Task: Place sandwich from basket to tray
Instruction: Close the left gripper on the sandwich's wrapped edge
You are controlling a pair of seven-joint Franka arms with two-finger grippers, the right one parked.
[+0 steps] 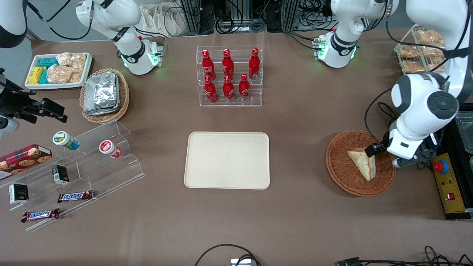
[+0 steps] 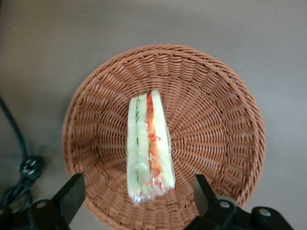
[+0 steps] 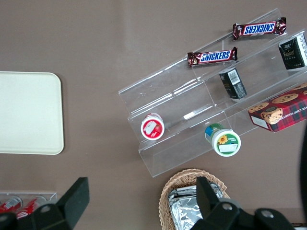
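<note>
The sandwich (image 1: 364, 163), a wrapped white wedge with red and green filling, lies in the round reddish-brown wicker basket (image 1: 338, 164) toward the working arm's end of the table. My left gripper (image 1: 374, 150) hangs well above the sandwich (image 2: 147, 148), open. Its black fingers (image 2: 72, 191) stand wide apart over the basket, touching nothing. The cream tray (image 1: 227, 160) lies flat at the middle of the table with nothing on it; it also shows in the right wrist view (image 3: 29, 112).
A clear rack of red bottles (image 1: 229, 75) stands farther from the front camera than the tray. A yellow control box with a red button (image 1: 447, 183) sits beside the basket. A clear stepped stand (image 1: 88, 162), a tan basket of foil packets (image 1: 103, 94) and a white snack tray (image 1: 59, 70) lie toward the parked arm's end.
</note>
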